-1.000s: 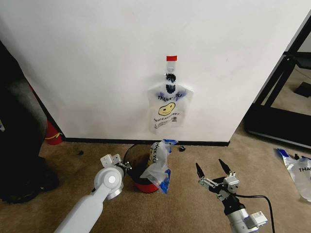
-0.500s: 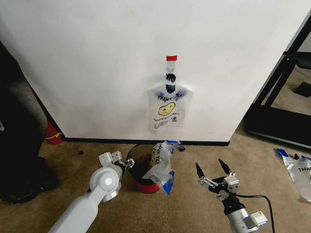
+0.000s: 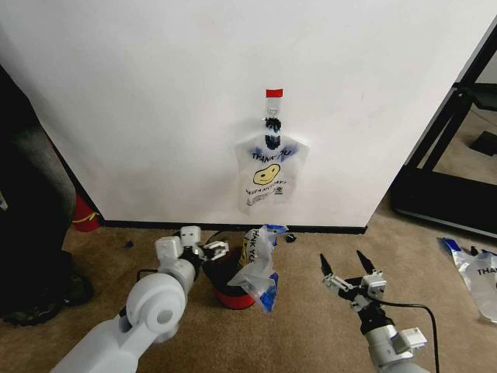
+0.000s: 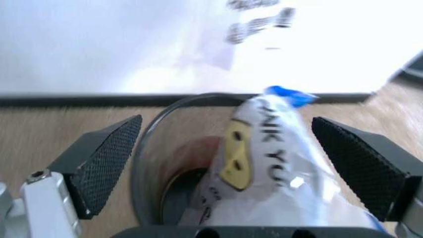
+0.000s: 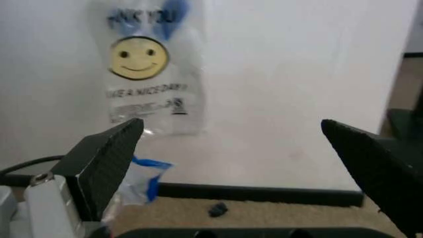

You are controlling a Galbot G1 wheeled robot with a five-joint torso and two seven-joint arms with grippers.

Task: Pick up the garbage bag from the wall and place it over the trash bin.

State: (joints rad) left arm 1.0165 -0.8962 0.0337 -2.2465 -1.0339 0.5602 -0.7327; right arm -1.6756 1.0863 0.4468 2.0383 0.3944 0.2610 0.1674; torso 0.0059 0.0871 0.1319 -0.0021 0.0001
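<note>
A see-through garbage bag (image 3: 258, 264) with a yellow smiley and blue-edged handles lies crumpled over the right rim of the trash bin (image 3: 221, 272), a dark mesh bin with a red base on the carpet by the wall. My left gripper (image 3: 203, 247) hovers open well above the bin's left rim. In the left wrist view its fingers (image 4: 106, 161) spread wide around the bin's mouth (image 4: 155, 134) and the garbage bag (image 4: 264, 163). Right of the bin, high over the carpet, my right gripper (image 3: 342, 258) is open and holds nothing. It faces a bag still hanging on the wall (image 5: 142, 74).
The hanging bag (image 3: 270, 175) is on a hook under red tape. A red cylinder with a yellow band (image 3: 84, 214) stands at the far left. Another bag (image 3: 477, 280) lies on the floor at the right, near a black frame (image 3: 446, 148). A small dark scrap (image 3: 290, 238) lies by the baseboard.
My left arm has mainly risen, lifting its gripper well above the bin's left rim. The right gripper has shifted slightly right. The bag on the bin has hardly moved.
</note>
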